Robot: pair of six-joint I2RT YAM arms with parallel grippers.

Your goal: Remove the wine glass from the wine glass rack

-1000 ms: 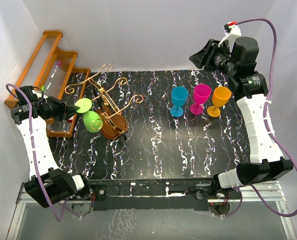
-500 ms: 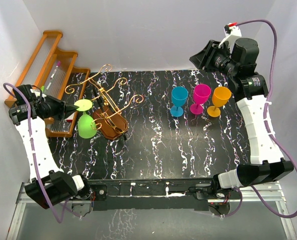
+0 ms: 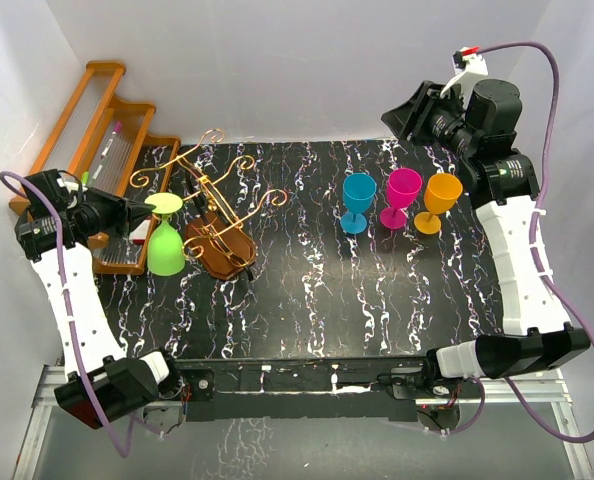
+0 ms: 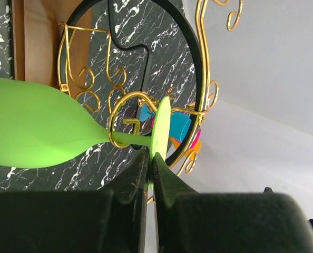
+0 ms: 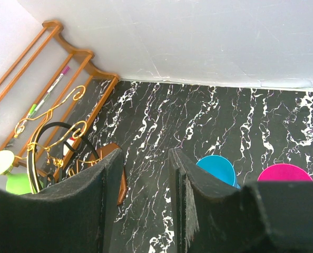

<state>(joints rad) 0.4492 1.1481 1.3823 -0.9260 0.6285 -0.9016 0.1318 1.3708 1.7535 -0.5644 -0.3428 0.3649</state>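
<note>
White walls enclose a black tabletop veined with white, seen from above with both arm bases at the 6 o'clock edge. At about 10 o'clock on the tabletop stands the wine glass rack, gold wire with curled scroll ends rising from a glossy brown oval base. Just beside it, on its 9 o'clock side, the lime-green wine glass hangs upside down, bowl toward the tabletop and flat foot on top. The bowl is very near the brown base; contact cannot be told.

The left gripper reaches in from 9 o'clock, its jaws pinching the rim of the glass's foot. From the left wrist camera, a gold wire curl appears looped around the green stem just below the foot; whether the wire touches the stem is unclear.

An orange-brown stepped wooden shelf sits against the wall at 10 o'clock, beyond the rack, with a pink-capped marker lying on it.

Three upright glasses stand in a row at about 1 o'clock, well apart from the rack: a blue glass, a magenta glass and an orange glass.

The right gripper is raised above the 2 o'clock corner, jaws spread a little and holding nothing, aimed across the tabletop toward the rack
</note>
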